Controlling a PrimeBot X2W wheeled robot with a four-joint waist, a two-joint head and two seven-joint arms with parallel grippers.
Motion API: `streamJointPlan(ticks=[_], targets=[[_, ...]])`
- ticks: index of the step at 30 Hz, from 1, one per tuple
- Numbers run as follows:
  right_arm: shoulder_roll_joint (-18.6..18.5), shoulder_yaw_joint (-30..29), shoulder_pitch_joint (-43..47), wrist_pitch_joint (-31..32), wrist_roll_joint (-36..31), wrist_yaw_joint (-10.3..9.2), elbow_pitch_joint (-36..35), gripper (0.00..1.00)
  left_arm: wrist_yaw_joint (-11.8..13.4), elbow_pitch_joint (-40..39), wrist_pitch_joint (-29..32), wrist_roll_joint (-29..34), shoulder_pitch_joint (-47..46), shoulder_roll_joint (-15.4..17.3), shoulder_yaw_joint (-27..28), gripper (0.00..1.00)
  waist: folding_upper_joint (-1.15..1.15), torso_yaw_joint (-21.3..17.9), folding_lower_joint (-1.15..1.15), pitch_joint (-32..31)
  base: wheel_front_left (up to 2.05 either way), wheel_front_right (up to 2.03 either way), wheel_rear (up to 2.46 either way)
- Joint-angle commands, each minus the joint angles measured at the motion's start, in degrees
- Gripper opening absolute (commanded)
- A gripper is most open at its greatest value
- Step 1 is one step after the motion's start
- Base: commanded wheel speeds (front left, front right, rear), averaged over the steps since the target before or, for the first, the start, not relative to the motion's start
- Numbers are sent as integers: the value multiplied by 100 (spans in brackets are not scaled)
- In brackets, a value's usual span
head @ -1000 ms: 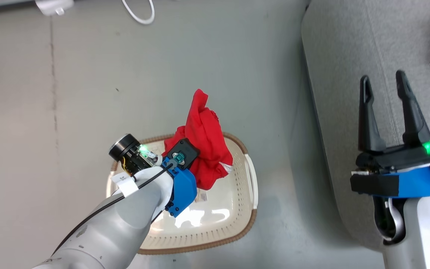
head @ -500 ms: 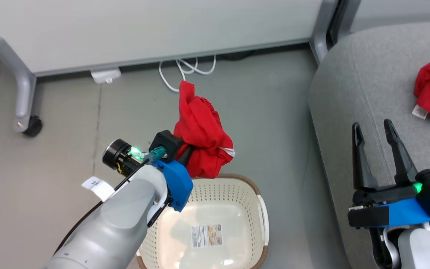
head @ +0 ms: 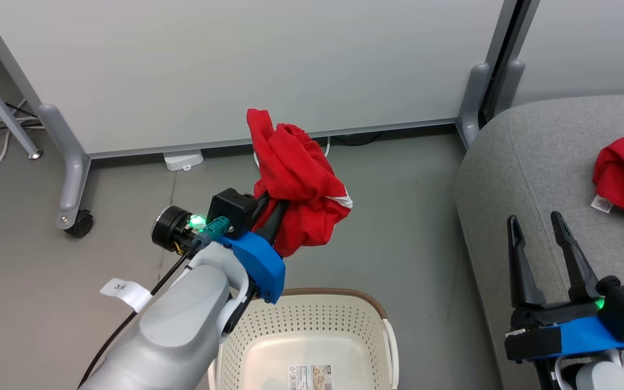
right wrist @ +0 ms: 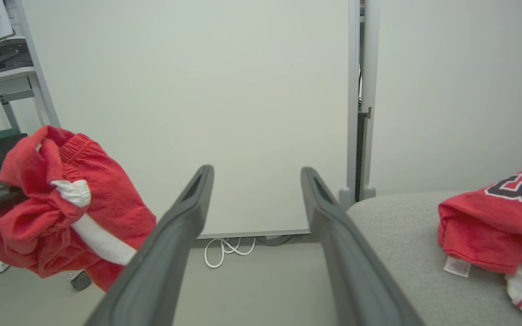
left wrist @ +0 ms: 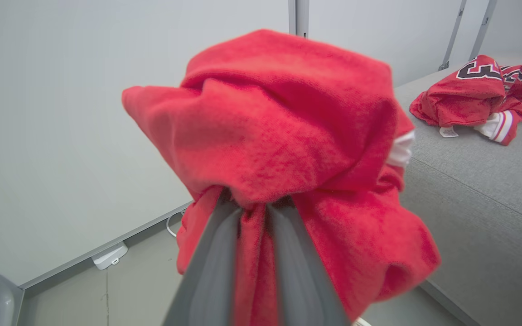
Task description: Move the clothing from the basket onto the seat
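The red garment [head: 296, 179] with white trim is bunched in the left gripper [head: 275, 212], whose fingers are clamped on a fold so that the loose cloth hangs clear of the floor. It is held in the air, beyond the far rim of the basket [head: 339, 297], of which the part in view holds only a label. The seat [head: 512, 162] lies to the right, and the jersey [head: 623, 170] is already laid on it. The right gripper [head: 534, 218] is spread wide and empty over the seat's near edge, probably ready to take the garment from the left gripper.
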Motion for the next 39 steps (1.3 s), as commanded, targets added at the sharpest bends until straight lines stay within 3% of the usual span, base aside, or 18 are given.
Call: streamJointPlan(ticks=[1, 11, 21, 39], targets=[[1, 9, 129, -2, 44, 3, 39, 100, 69, -261, -26, 113, 147, 29, 189, 0, 0, 37, 1, -88, 0, 0, 0], [1, 52, 229, -2, 130, 3, 97, 100, 184, -965, -27, 402, 517, 32, 591, 0, 0, 102, 1, -217, 0, 0, 0], [2, 210, 169, -2, 210, 3, 112, 100, 151, -1128, -27, 545, 603, 53, 716, 0, 0, 124, 1, -230, 0, 0, 0], [-1, 2147, -862, -2, 366, 3, 534, 100, 59, -1191, -26, 776, 381, -120, 755, 0, 0, 229, 1, -9, 0, 0, 0]])
